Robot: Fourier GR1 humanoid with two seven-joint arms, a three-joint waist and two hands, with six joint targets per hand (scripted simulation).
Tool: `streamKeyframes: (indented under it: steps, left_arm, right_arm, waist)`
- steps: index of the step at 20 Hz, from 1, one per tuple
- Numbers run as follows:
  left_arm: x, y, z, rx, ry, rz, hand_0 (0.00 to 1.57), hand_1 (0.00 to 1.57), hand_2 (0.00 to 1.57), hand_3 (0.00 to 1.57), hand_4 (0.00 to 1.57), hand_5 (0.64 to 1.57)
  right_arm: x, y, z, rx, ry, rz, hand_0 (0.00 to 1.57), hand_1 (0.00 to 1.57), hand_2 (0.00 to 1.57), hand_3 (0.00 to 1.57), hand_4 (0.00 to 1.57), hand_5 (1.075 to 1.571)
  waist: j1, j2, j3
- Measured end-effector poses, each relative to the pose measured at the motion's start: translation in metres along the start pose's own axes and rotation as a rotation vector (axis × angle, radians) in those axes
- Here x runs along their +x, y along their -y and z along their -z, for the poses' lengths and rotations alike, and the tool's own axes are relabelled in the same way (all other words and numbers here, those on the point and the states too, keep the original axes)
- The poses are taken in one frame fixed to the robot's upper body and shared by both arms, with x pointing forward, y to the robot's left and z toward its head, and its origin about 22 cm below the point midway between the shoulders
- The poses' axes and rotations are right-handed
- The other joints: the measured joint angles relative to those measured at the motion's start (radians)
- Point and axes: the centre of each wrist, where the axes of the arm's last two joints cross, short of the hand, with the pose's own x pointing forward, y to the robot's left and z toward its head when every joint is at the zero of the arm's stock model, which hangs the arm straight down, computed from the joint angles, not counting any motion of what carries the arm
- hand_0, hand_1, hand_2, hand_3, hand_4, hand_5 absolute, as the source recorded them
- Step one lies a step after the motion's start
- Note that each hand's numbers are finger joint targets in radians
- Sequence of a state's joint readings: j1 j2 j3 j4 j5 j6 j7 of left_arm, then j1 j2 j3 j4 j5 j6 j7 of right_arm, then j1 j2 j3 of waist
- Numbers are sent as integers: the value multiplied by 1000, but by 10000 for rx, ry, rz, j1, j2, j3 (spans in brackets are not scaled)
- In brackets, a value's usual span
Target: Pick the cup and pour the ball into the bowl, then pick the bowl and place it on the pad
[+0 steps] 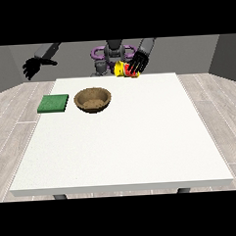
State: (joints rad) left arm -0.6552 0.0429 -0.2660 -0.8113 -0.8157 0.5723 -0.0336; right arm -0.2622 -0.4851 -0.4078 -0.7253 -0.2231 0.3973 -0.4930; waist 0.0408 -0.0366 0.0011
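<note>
A yellow and red cup (124,70) hangs tilted on its side above the table's far edge. The hand at the view's right (138,62) has its fingers curled round the cup. No ball shows anywhere. The brown wooden bowl (93,99) stands on the table left of centre, below and to the left of the cup. The green pad (53,103) lies flat near the table's left edge, just left of the bowl. The hand at the view's left (32,68) is raised off the table's far left corner, fingers relaxed and spread, holding nothing.
The white table (126,149) stretches wide from the bowl towards the camera. The robot's torso (111,54) stands behind the far edge. Grey walls and a wooden floor surround the table.
</note>
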Motion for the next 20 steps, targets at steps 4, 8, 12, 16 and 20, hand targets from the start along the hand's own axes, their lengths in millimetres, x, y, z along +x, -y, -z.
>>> streamKeyframes:
  steps: [4,8,12,16,20]
  left_arm:
    - [17,2,5,-293,340,841,1015,1015,1571,1571,948,1570]
    - [45,7,7,-334,759,1759,583,583,1571,1536,881,1571]
    - [67,9,9,-287,987,2655,545,545,1571,1571,901,1571]
    - [86,8,12,-266,1619,3681,432,432,1571,1571,900,1571]
    - [99,11,7,-133,2083,4549,376,376,1571,1571,835,1569]
  right_arm:
    - [-2,2,0,-124,27,32,0,0,46,0,0,1550]
    - [-2,-2,7,30,126,82,0,0,0,0,0,1548]
    - [12,-15,31,354,197,-156,0,0,0,158,0,1533]
    - [18,-29,46,352,183,-326,0,0,0,337,0,1525]
    - [27,-44,63,517,443,-201,0,0,0,271,0,1528]
  waist:
    - [18,-6,0]
    - [-136,105,-1]
    - [-336,234,-4]
    - [-332,312,-6]
    - [-466,594,-5]
